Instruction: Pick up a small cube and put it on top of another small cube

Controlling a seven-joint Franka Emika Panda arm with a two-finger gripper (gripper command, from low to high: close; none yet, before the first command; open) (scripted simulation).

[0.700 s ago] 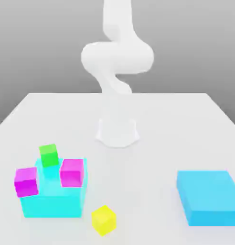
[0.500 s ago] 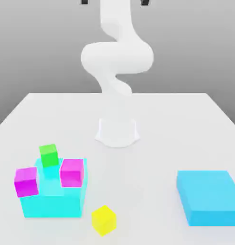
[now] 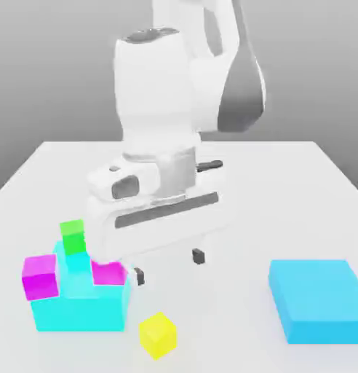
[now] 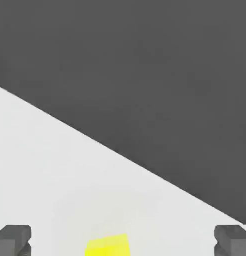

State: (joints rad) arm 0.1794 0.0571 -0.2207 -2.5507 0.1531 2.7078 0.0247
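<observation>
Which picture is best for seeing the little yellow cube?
The exterior view. There the whole yellow cube sits on the white table, in front of the cyan block, with its top and two sides showing. The hand view catches just a slice of it between the fingers.

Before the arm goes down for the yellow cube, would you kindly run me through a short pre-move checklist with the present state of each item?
1. Gripper open: ok, fingertips stand wide apart.
2. Gripper empty: ok, nothing between the fingertips.
3. Yellow cube free on the table: ok, it touches no other block.
4. Cube in line with the gripper: cannot tell; in the hand view it sits between the fingertips, yet in the exterior view it lies nearer the camera.
5. Clearance from the cyan block carrying the magenta cubes: cannot tell, one fingertip is close beside it.
</observation>
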